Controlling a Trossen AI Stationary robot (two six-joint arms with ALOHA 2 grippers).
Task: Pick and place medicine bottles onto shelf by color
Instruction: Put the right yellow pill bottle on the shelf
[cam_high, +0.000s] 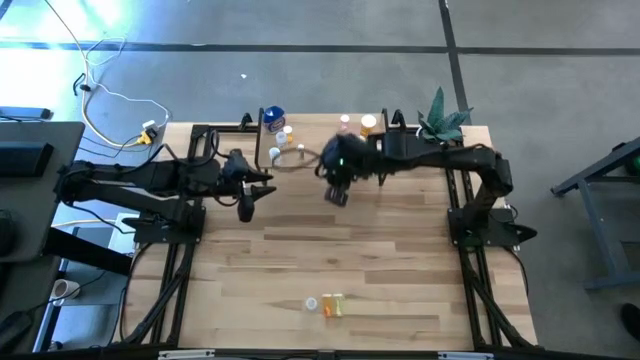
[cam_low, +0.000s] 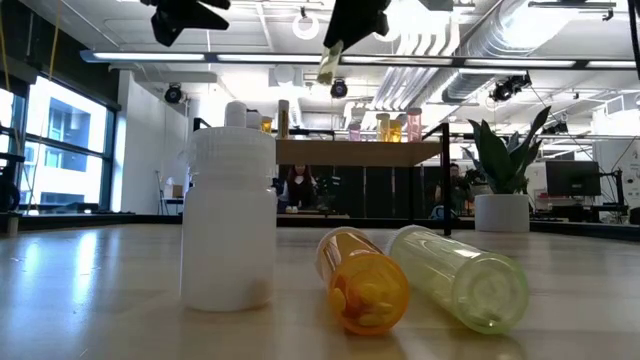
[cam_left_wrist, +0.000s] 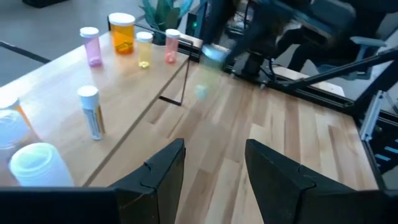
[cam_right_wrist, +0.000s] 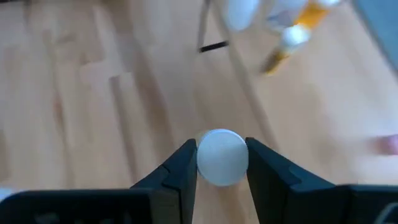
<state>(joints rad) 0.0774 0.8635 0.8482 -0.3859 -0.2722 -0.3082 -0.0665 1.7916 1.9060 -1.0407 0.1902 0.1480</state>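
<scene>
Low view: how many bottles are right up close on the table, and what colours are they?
White bottle, standing: 1
Orange bottle, lying down: 1
Pale yellow-green bottle, lying down: 1
Total: 3

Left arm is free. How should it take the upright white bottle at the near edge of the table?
Grip the white bottle across its smooth round body below the ribbed cap, coming from its open side, away from the orange bottle lying beside it. It stands upright, so level fingers suit it. The left end effector hangs open.
</scene>
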